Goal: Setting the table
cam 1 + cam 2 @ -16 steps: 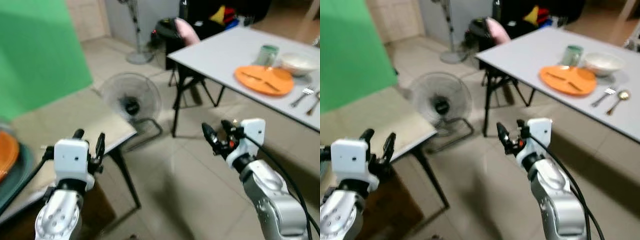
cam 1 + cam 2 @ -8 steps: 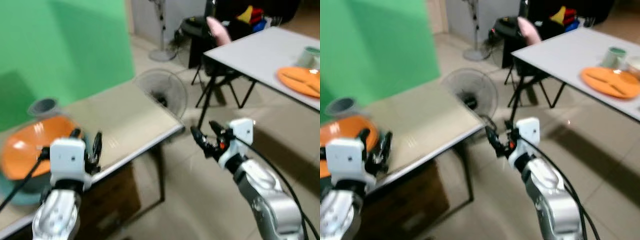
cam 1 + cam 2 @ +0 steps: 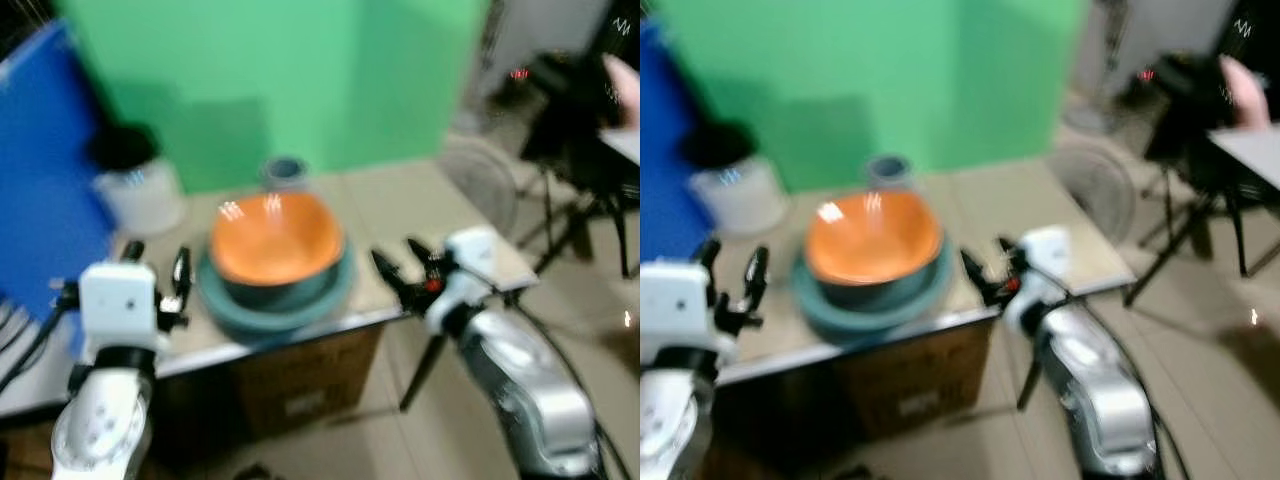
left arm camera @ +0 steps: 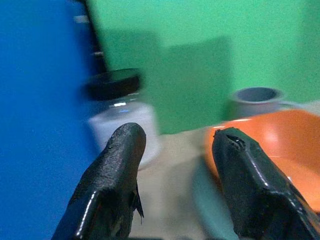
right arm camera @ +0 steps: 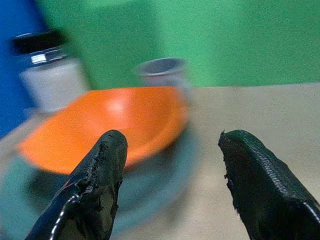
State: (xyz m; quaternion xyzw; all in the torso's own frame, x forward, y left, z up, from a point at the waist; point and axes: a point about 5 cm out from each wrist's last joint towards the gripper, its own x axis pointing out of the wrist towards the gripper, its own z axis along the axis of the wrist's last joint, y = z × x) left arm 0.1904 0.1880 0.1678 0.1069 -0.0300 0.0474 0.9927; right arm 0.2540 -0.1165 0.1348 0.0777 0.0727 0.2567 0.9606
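An orange bowl (image 3: 272,240) sits stacked in a dark teal bowl on a teal plate (image 3: 330,297) on the beige side table (image 3: 412,215). A grey cup (image 3: 284,172) stands just behind the stack. My left gripper (image 3: 156,274) hovers open at the table's front left, beside the plate. My right gripper (image 3: 396,268) is open too, just right of the stack, with nothing between its fingers. In the wrist views the orange bowl (image 5: 110,120) lies ahead and to the left of the right fingers (image 5: 97,195), and the grey cup (image 4: 255,97) shows beyond the left ones.
A white jar with a black lid (image 3: 135,180) stands at the table's back left, before a blue panel (image 3: 40,170). A green screen (image 3: 300,70) backs the table. A floor fan (image 3: 482,170) and a black chair (image 3: 585,140) stand to the right.
The camera has swung left: the white dining table has almost left the view, and the side table with the bowl stack is now in front. Both grippers stay open.
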